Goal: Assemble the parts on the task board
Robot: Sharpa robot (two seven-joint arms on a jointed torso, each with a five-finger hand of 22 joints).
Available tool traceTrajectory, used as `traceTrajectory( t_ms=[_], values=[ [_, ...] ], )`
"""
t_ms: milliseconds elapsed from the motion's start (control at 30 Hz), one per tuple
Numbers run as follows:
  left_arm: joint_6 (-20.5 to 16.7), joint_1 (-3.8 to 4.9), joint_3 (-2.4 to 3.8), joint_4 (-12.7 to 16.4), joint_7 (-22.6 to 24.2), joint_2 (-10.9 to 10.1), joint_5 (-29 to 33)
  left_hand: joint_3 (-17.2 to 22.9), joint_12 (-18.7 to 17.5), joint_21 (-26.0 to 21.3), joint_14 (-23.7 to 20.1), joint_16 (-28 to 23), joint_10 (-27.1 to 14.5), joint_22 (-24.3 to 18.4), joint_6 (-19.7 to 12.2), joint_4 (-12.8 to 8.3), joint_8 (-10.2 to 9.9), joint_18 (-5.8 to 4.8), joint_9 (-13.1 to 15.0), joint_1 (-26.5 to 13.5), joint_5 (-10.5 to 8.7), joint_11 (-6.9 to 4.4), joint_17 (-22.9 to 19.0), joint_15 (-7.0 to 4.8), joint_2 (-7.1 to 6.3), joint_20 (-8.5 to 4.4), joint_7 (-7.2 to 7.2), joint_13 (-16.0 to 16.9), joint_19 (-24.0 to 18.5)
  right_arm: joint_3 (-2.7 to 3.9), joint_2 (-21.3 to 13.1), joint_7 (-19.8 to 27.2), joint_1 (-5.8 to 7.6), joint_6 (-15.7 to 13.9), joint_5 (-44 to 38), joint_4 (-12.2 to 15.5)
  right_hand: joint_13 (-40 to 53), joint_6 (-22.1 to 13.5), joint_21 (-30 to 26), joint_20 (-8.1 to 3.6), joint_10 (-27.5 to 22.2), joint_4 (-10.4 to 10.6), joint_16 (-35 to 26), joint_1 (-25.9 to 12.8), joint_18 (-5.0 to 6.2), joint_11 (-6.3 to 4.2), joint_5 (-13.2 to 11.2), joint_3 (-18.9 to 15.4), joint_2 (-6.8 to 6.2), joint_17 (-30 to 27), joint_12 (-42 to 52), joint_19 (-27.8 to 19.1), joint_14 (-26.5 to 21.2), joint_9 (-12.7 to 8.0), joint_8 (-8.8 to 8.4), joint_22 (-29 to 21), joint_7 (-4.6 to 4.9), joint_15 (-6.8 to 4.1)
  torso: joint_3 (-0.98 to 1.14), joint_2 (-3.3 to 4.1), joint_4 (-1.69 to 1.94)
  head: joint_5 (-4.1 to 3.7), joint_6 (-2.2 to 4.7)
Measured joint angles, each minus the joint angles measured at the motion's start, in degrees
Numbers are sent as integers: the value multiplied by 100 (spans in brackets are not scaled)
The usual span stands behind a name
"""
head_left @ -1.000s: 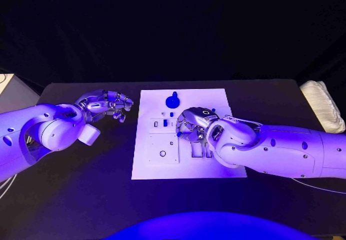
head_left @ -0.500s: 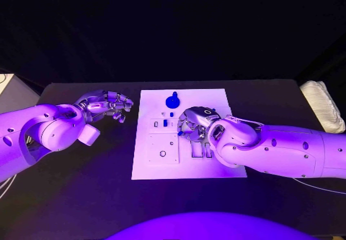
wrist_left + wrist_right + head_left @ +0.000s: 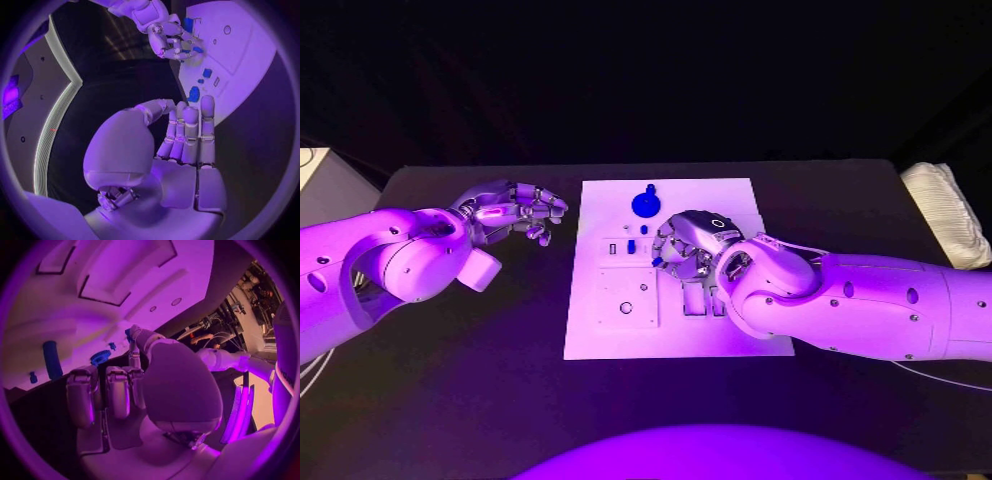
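Observation:
The white task board (image 3: 733, 200) lies in the middle of the black table. A large blue knob (image 3: 646, 203) stands near its far edge, and a small blue piece (image 3: 630, 245) sits in a slot below it. My right hand (image 3: 689, 250) hovers over the board's middle with its fingers curled down, pinching a small blue part (image 3: 658, 263) at the fingertips; the thumb tip shows blue (image 3: 129, 333) in the right wrist view. My left hand (image 3: 516, 212) hangs off the board's left side, fingers curled in on nothing. The left wrist view shows the right hand (image 3: 164, 35) above the board (image 3: 244, 55).
Recessed slots (image 3: 626, 297) mark the board's near half. A folded white cloth (image 3: 942, 210) lies at the table's right edge. A pale box (image 3: 322, 180) stands beyond the left edge. Other blue pieces (image 3: 50, 359) lie on the board behind my right hand.
My right hand has crept slightly toward the board's far side with the small blue part. The left hand has hardly moved.

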Motion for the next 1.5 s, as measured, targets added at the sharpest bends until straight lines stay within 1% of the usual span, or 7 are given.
traceTrajectory(
  t_ms=[267, 600, 767, 1067, 1200, 1333, 1500],
  values=[
    [0, 0, 0, 2, -2, 1, -3, 0, 0, 0, 0, 0, 0, 0, 0, 0, 0, 0, 0, 0, 0, 0, -2, 0, 0, 0, 0, 0, 0, 0, 161, 6, -34, -231, 70, 8, 0, -13, 0, 0, 0, 24, 0, -104, 11, 0, -10, 24, -32, 0, 0, 0, 0, 21, 19, -1, -9, 0, -8, 2, -4, 8, -12],
    [-2, 0, -1, 13, -2, 7, -6, 0, 0, 0, 0, 0, 0, 0, 0, 0, 0, -1, 0, 0, 0, 0, -2, 0, 0, 0, 0, 1, 0, 3, 510, -76, -127, -276, 118, -148, 0, -36, 0, 1, 0, 48, 0, -256, 12, 0, -11, 48, -47, 0, 0, 0, 0, 32, 62, -2, -15, 0, -19, 1, 8, 5, -15],
    [-4, 0, -1, 23, -2, 3, -8, 0, 0, 0, 0, 0, 0, 0, 0, 0, 0, -1, -8, 45, 0, 0, -1, 0, -1, 0, 0, -7, 0, 0, 682, -156, -198, -270, 102, -261, 0, -57, -1, 1, 0, 55, 0, -315, 12, 0, 6, 55, -48, 0, 0, 0, 0, 37, 88, -2, -19, 0, -18, 2, 8, 19, -15],
    [-4, 0, -1, 37, -4, -2, -10, 0, 0, 0, 0, 0, 0, 1, 0, 0, 0, 0, -8, 45, 0, 0, -1, 0, -1, 0, 0, -7, 0, 1, 857, -258, -230, -229, -12, -429, 0, -78, -1, 1, 0, 122, 0, -459, 13, 1, 6, 6, -69, -1, 0, 0, 0, 48, 131, -2, -26, 1, -12, 4, 7, 35, -24],
    [-4, 0, -1, 38, -5, -8, -11, -10, 0, 0, 0, 0, 0, 1, 0, -10, 0, -1, -8, 45, 0, 0, -1, 0, -1, 0, 0, -7, 0, 2, 927, -296, -248, -211, -88, -481, 0, -95, -1, 1, 0, 154, 0, -552, 13, 1, 228, -10, -116, 0, 0, 0, 0, 79, 178, -3, -27, 1, -8, 4, 7, 42, -29],
    [-5, 0, 0, 39, -6, -11, -11, -16, 0, 0, 0, 0, 0, 1, 0, -16, 0, -1, -8, 45, 0, 0, -1, 0, -1, 0, 0, -6, 0, 2, 976, -322, -260, -200, -162, -511, 0, -97, -1, 1, 0, 176, 0, -578, 14, 1, 270, -33, -100, -1, -1, 0, 0, 80, 181, -3, -26, 1, -8, 5, 7, 42, -33],
    [-5, 0, 0, 42, -9, -18, -12, -16, 0, 0, 0, 0, 0, 1, 0, -16, 0, -1, -8, 45, 0, 0, -1, 0, -1, 0, 0, -6, 0, 3, 1014, -347, -282, -181, -250, -541, 0, -105, -1, 1, 0, 223, 0, -677, 14, 1, 272, -80, -138, 0, -1, 0, 0, 86, 199, -2, -20, 1, -4, 5, 4, 46, -36]
  ],
)
